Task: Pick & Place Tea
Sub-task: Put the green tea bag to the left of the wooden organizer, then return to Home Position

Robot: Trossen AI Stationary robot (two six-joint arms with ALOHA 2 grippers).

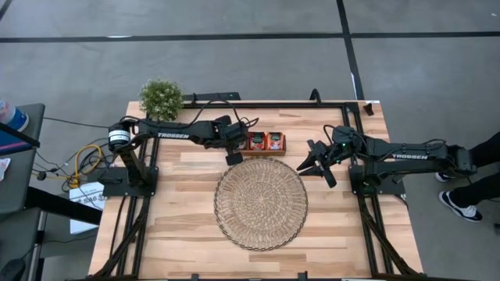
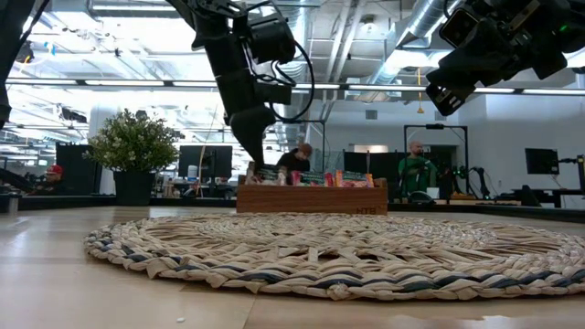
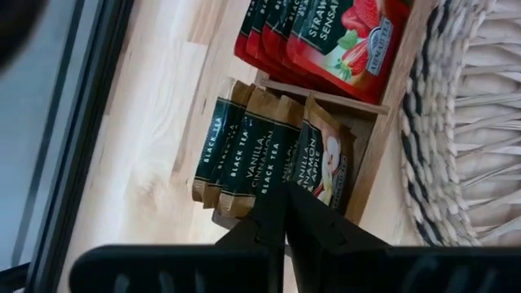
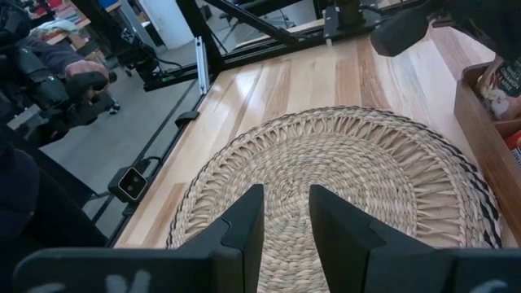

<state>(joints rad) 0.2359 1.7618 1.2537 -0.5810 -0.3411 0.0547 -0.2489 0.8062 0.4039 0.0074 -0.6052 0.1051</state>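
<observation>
1. The wooden tray (image 1: 266, 142) is seen near the far edge of the table (image 1: 187, 226), about midway along it, just beyond the round wicker mat (image 1: 261, 204).
2. Red tea sachets (image 3: 338, 37) are packed upright in one compartment of the tray; a row of beige sachets with dark green bands (image 3: 269, 150) stands in the neighbouring compartment.
3. The left gripper (image 3: 283, 213) is positioned directly over the end compartment holding the beige sachets, its fingers pressed fully together with nothing between them. Whether the tips touch a sachet cannot be determined from the wrist view.
4. In the low view the left gripper (image 2: 254, 137) is seen pointing down just above the tray's (image 2: 311, 198) left end.
5. The right gripper (image 1: 319, 160) is held above the table beside the mat's right edge, fingers parted and empty, with the mat (image 4: 342, 175) visible beyond them.
6. A potted plant (image 1: 162, 97) stands at the far left corner.
</observation>
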